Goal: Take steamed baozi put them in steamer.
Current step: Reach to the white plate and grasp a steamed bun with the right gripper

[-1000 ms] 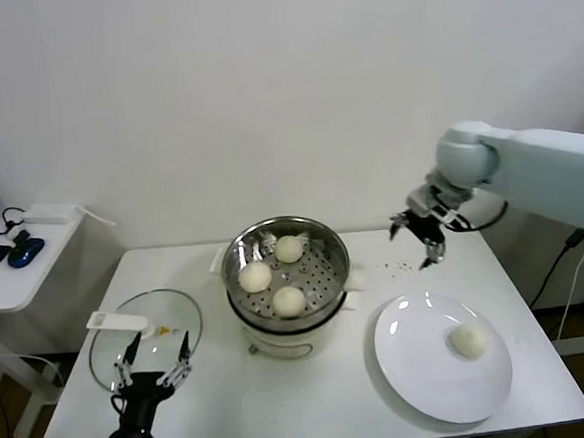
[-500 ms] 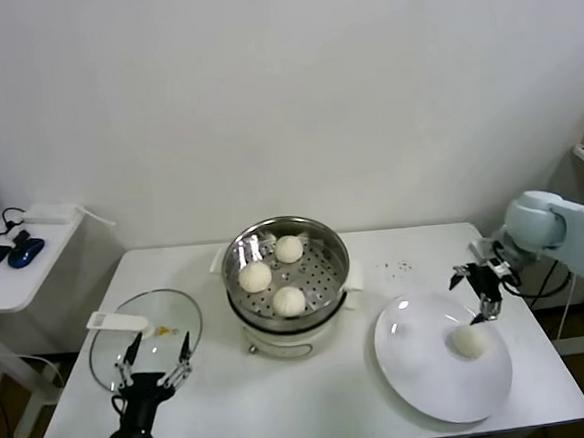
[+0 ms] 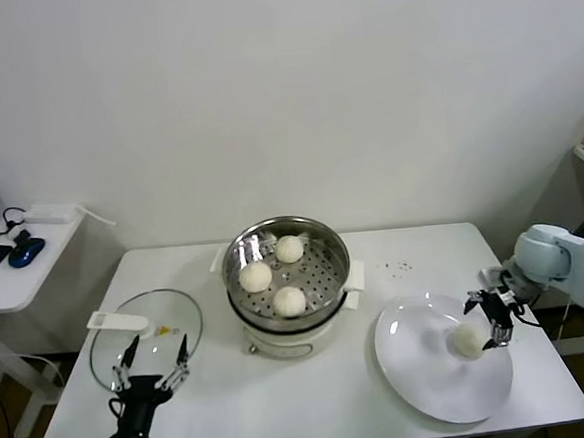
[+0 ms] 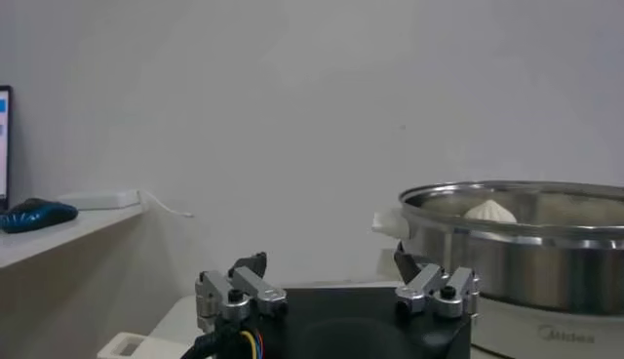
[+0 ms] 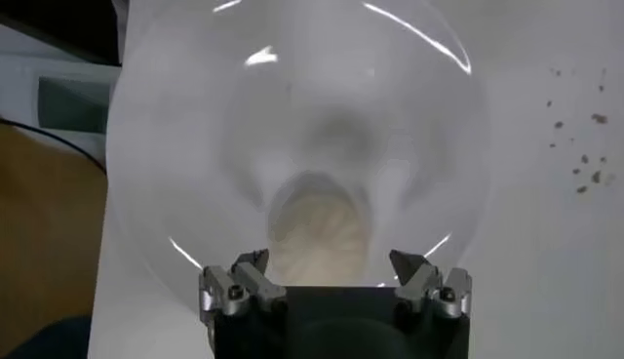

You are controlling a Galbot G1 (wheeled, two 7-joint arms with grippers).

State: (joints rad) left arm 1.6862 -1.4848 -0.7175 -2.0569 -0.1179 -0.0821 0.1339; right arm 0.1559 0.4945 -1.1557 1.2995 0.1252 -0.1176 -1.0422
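Note:
Three steamed baozi (image 3: 290,300) lie in the steel steamer (image 3: 242,251) at the table's middle. One more baozi (image 3: 468,340) rests on the white plate (image 3: 423,370) to the right. My right gripper (image 3: 490,319) hangs open just above that baozi's right side, fingers spread; in the right wrist view the baozi (image 5: 320,236) lies between and beyond the open gripper (image 5: 330,261), untouched. My left gripper (image 3: 152,356) is parked open at the front left, over the glass lid's near edge; the steamer (image 4: 517,249) shows beside it in the left wrist view, behind the left gripper (image 4: 331,263).
A glass lid (image 3: 145,335) with a white handle lies flat at the front left. Dark crumbs (image 3: 401,267) speckle the table behind the plate. A side table (image 3: 15,273) stands far left. The table's right edge runs close to the plate.
My right gripper has swung from behind the steamer's right side out to the right and down, ending just over the baozi on the plate. The left arm has not moved.

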